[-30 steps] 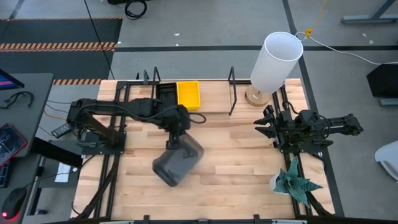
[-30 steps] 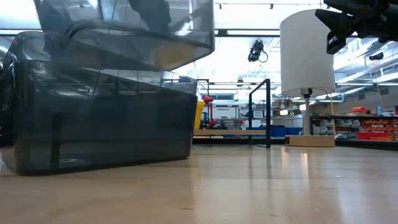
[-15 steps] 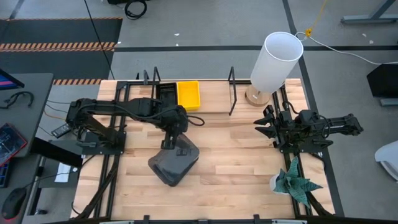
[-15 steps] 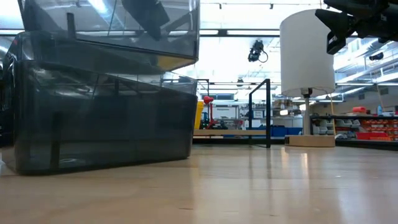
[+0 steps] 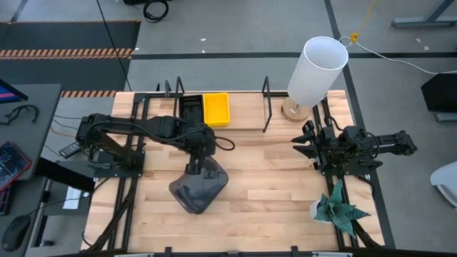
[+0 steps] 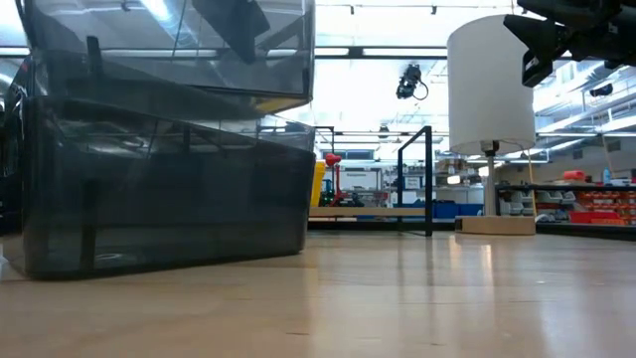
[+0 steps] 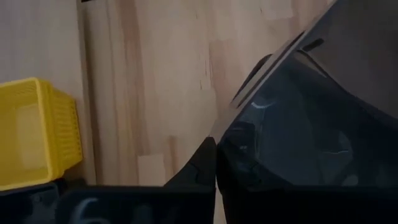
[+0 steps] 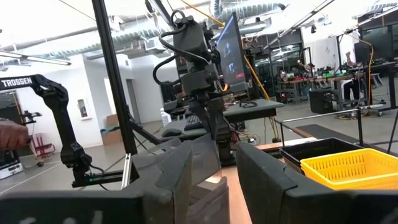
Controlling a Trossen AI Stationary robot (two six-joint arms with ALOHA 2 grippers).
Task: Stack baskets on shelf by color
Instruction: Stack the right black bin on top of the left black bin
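Two translucent dark grey baskets show near the table's middle. One grey basket (image 5: pixel 187 200) (image 6: pixel 159 194) stands on the table by its base. The other (image 5: pixel 208 173) (image 6: pixel 169 50) is held over it by my left gripper (image 5: pixel 202 164), shut on it, its bottom sunk partly into the lower one. A yellow basket (image 5: pixel 216 108) (image 7: pixel 37 134) and a black mesh basket (image 5: pixel 191 107) sit side by side on the shelf (image 5: pixel 246 108) at the far edge. My right gripper (image 5: pixel 303 142) (image 8: pixel 219 180) hovers open at the table's right side. My left gripper holds the upper grey basket by its side wall at the rim (image 7: pixel 229 118), one finger (image 6: pixel 234 15) inside the basket and one finger (image 7: pixel 200 163) outside. The fingers come from above, pointing down. The basket sits roughly level, its lower part nested in the basket below.
A white cylinder lamp (image 5: pixel 315 70) stands on its wooden foot at the far right corner. A small green paper plant (image 5: pixel 335 208) sits at the near right. Black wire uprights (image 5: pixel 266 106) frame the shelf. Bare wood lies between the grey baskets and the right arm.
My left gripper has barely moved, still shut on the grey basket. The held basket, tilted and offset a second ago, has levelled out and sunk over the standing grey basket, which has stayed in place.
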